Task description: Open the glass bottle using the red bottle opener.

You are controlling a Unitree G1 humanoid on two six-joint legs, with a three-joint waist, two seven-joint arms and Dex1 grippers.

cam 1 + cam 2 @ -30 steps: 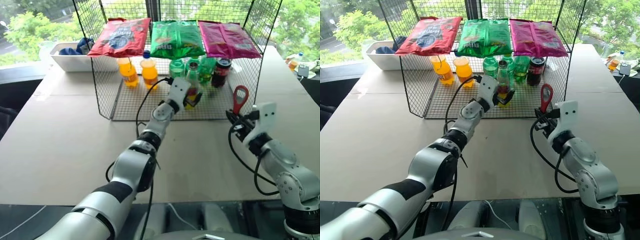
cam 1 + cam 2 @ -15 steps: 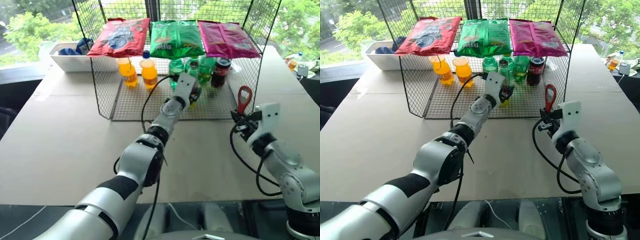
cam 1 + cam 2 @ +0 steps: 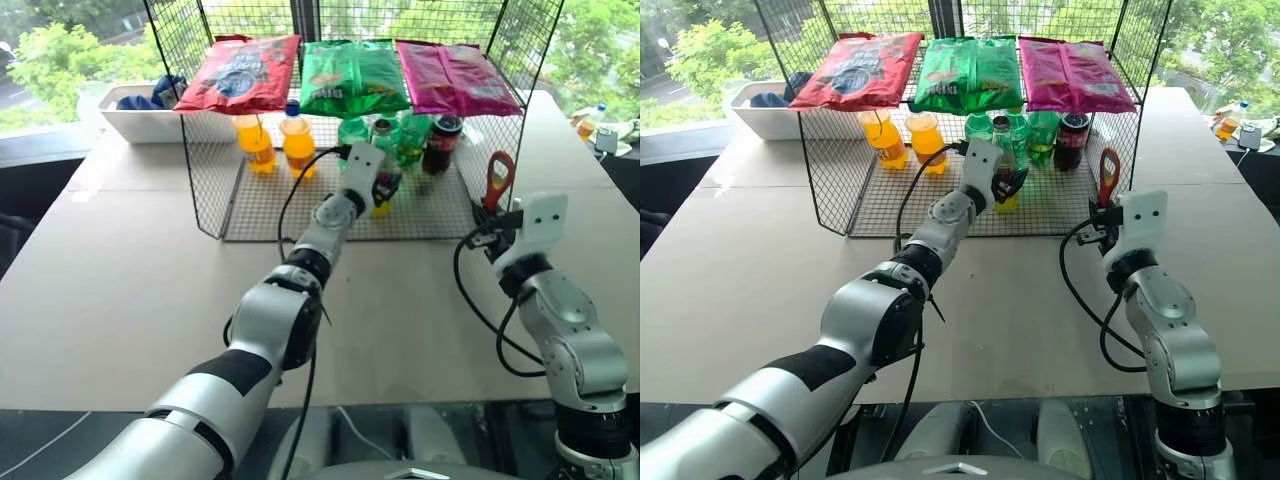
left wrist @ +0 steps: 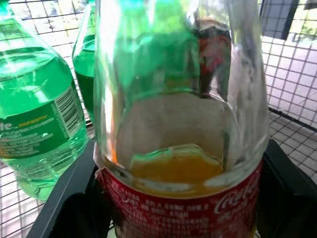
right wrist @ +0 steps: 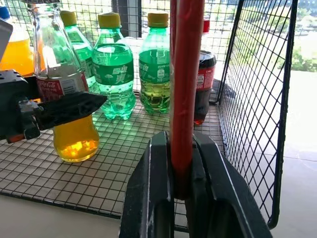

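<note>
Left gripper (image 3: pixel 1006 186) is clamped around the glass bottle (image 5: pixel 63 89) at its red label, on the wire rack (image 3: pixel 250 205) floor beside green bottles (image 5: pixel 113 69). Right gripper (image 5: pixel 181 163) is squeezed tight on the red bottle opener (image 3: pixel 497 181), held upright outside the rack.
</note>
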